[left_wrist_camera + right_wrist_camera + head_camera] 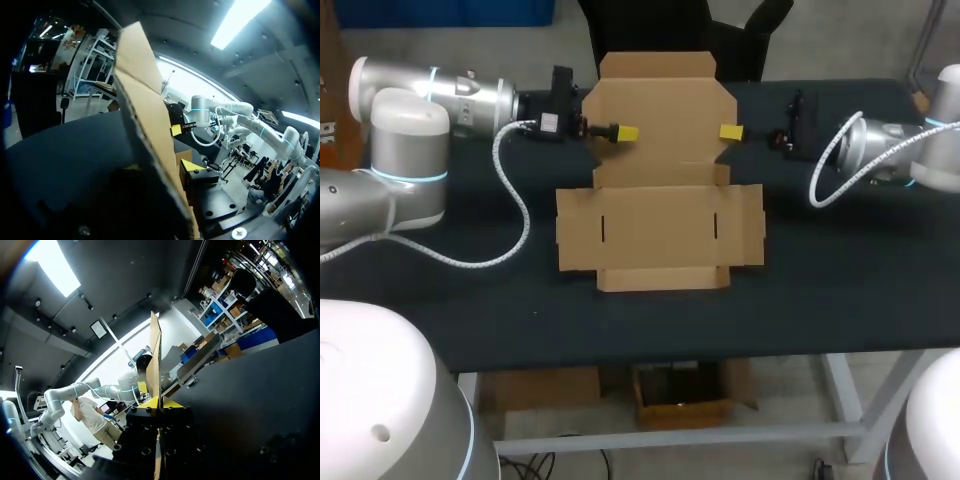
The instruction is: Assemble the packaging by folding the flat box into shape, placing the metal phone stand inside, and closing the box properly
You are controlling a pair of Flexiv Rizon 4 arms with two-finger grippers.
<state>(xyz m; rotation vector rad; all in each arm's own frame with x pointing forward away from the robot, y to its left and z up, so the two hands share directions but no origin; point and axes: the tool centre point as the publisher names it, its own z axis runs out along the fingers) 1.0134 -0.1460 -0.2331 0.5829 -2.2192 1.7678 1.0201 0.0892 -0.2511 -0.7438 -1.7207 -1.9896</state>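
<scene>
In the head view the flat box (pixel 660 225) lies open on the dark table (pixel 840 290), its front part spread out near the middle of the front edge. Behind it is the rear panel (pixel 665 110), with one gripper at each side of it: the left gripper (pixel 628 132) comes in from the left, the right gripper (pixel 730 131) from the right. From above only one yellow tip of each shows, on top of the cardboard.

The wrist views give more. In the right wrist view the panel is seen edge-on, and the fingertips (pixel 172 403) press on it from both sides, so this gripper is clamped on the box. In the left wrist view the cardboard also passes between the fingers, one tip bright and the other in shadow; it does not grasp the panel yet. How far the panel is lifted from the table I cannot tell.
</scene>
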